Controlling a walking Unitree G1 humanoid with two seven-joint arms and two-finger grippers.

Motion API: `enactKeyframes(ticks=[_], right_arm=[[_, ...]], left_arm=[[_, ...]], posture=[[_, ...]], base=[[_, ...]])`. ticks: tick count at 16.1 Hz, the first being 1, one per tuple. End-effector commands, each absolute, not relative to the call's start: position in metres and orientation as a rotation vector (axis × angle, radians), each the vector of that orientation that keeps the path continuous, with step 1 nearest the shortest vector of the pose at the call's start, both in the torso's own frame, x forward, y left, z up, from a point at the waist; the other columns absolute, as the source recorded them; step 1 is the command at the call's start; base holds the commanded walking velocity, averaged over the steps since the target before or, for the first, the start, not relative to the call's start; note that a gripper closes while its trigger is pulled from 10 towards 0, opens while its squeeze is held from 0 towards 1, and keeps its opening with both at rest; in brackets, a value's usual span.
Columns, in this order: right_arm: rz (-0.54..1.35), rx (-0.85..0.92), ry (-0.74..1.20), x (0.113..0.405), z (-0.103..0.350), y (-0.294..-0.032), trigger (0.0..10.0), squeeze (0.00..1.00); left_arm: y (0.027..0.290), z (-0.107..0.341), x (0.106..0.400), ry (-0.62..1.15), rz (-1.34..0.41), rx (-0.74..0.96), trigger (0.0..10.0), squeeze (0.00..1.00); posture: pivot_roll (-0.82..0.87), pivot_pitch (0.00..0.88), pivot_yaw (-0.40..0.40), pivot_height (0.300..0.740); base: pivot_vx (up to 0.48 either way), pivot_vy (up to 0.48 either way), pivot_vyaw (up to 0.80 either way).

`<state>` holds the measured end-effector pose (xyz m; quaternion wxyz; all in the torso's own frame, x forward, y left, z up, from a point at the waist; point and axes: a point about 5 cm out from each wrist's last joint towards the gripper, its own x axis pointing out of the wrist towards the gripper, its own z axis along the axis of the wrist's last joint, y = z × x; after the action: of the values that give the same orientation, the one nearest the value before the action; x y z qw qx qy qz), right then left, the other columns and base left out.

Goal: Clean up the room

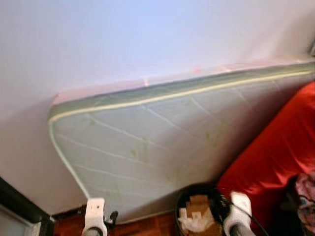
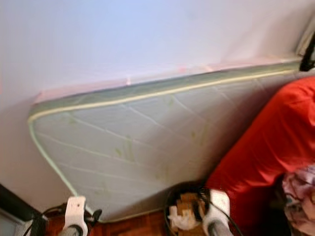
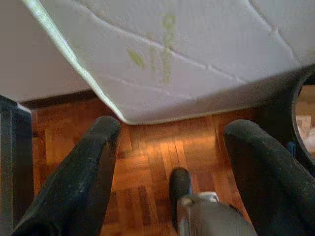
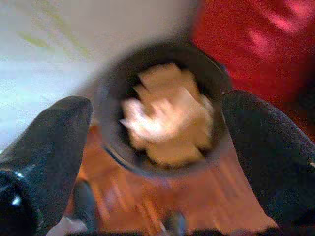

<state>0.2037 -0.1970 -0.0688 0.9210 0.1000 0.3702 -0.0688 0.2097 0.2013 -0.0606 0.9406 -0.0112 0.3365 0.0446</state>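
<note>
A: Left eye view first: what is seen before the robot?

B: A pale quilted mattress (image 1: 162, 147) is leaned on its long edge against the white wall (image 1: 123, 39). Just beside its lower right corner a round black bin (image 1: 199, 209) is stood on the parquet floor (image 3: 157, 152), and paper and cardboard scraps (image 1: 197, 214) are already held in it. On the right, a red cover (image 1: 280, 157) is draped over some furniture, and a patterned cloth (image 1: 307, 194) is seen at its far edge.

A: How are the end effectors held?

B: The left end effector (image 3: 167, 157) is released: its two black fingers are spread wide over bare floor near the mattress corner, and nothing is held between them. The right end effector (image 4: 157, 147) is also released; its fingers are spread, and the bin is framed between them in the right wrist view, although that picture is blurred.

A: Which step is judged to be in hand?

B: Nothing is carried, so it is judged that a search for the next piece of litter is in progress, with the bin taken as the collecting place.

A: What is called for next?

B: Probably the robot should be turned away from the wall, so that loose things on the floor can be found. Care is needed not to knock the bin, which is stood close to the right arm.
</note>
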Motion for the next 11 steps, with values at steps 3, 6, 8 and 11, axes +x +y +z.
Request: enactKeyframes(ticks=[3, 6, 8, 11], right_arm=[[-0.147, 0.161, 0.850, 0.187, -0.079, -0.195, 10.0, 0.00], [-0.129, 0.144, 0.878, 0.179, -0.083, -0.196, 10.0, 0.00], [-0.109, 0.142, 0.876, 0.180, -0.083, -0.194, 10.0, 0.00], [-0.096, 0.132, 0.883, 0.180, -0.083, -0.192, 10.0, 0.00]], left_arm=[[0.207, -0.063, 0.206, 0.724, 0.135, -0.021, 10.0, 0.00], [0.204, -0.066, 0.203, 0.740, 0.139, -0.032, 10.0, 0.00], [0.202, -0.070, 0.198, 0.765, 0.141, -0.037, 10.0, 0.00], [0.202, -0.074, 0.192, 0.795, 0.138, -0.030, 10.0, 0.00]], posture=[[0.02, 0.022, -0.005, 0.740], [0.02, 0.039, -0.012, 0.740], [0.02, 0.051, -0.018, 0.740], [0.02, 0.061, -0.021, 0.740]], base=[[0.000, 0.000, 0.00], [0.000, 0.000, 0.00], [0.000, 0.000, 0.00], [0.000, 0.000, 0.00]])
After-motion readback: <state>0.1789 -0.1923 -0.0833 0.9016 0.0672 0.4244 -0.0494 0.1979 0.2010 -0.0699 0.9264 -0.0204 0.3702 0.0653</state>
